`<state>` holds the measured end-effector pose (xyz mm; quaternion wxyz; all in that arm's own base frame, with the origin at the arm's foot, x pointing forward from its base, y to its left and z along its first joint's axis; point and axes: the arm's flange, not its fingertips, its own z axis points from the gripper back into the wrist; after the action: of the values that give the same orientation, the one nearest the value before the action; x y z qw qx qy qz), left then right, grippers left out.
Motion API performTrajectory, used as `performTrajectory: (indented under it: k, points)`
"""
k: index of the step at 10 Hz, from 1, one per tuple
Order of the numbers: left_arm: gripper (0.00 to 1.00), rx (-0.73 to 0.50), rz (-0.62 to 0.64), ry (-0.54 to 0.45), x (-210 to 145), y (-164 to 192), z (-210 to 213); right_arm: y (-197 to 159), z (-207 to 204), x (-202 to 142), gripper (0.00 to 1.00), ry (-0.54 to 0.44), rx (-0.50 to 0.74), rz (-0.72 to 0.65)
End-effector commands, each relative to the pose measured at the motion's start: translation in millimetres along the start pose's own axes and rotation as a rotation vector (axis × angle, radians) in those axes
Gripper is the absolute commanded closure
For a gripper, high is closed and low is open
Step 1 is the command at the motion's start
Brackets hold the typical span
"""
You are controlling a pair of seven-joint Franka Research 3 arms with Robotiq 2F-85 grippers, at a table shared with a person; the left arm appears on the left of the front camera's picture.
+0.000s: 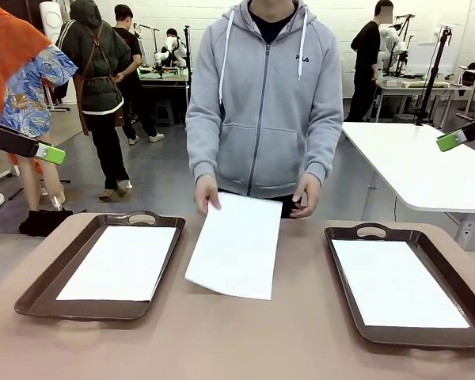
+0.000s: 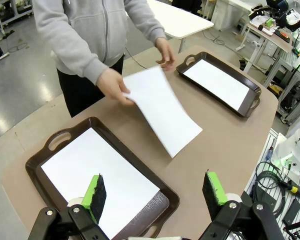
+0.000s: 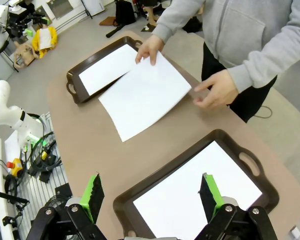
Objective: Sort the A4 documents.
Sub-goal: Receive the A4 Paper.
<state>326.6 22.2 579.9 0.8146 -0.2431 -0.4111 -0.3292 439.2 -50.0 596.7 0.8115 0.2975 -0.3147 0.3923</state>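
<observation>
Paper sheet (image 1: 236,245) lying on desk (image 1: 245,340) between two trays (image 1: 39,289), pinned at far edge by person's hand (image 1: 207,192). Left gripper (image 2: 155,192) and right gripper (image 3: 151,192) hovering apart, holding nothing. Risking creasing or sliding thin paper if gripping flat against desk.

Black pincer (image 2: 155,192) with green pads, screws at its linkages, person's grey zip hoodie (image 1: 263,103), white drawstrings

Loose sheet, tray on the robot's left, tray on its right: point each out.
loose sheet (image 1: 236,247), front view, middle of the paper.
left tray (image 1: 33,294), front view, bare near-left rim.
right tray (image 1: 344,279), front view, bare left rim.
</observation>
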Motion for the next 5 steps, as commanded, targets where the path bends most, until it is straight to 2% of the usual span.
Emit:
performTrajectory:
  k: [1, 5]
  points:
    - [0.00, -0.006, -0.004, -0.003, -0.3, 0.2, -0.1, 0.5, -0.7, -0.3, 0.00, 0.002, 0.005, -0.001]
    - [0.00, -0.006, -0.004, -0.003, -0.3, 0.2, -0.1, 0.5, -0.7, -0.3, 0.00, 0.002, 0.005, -0.001]
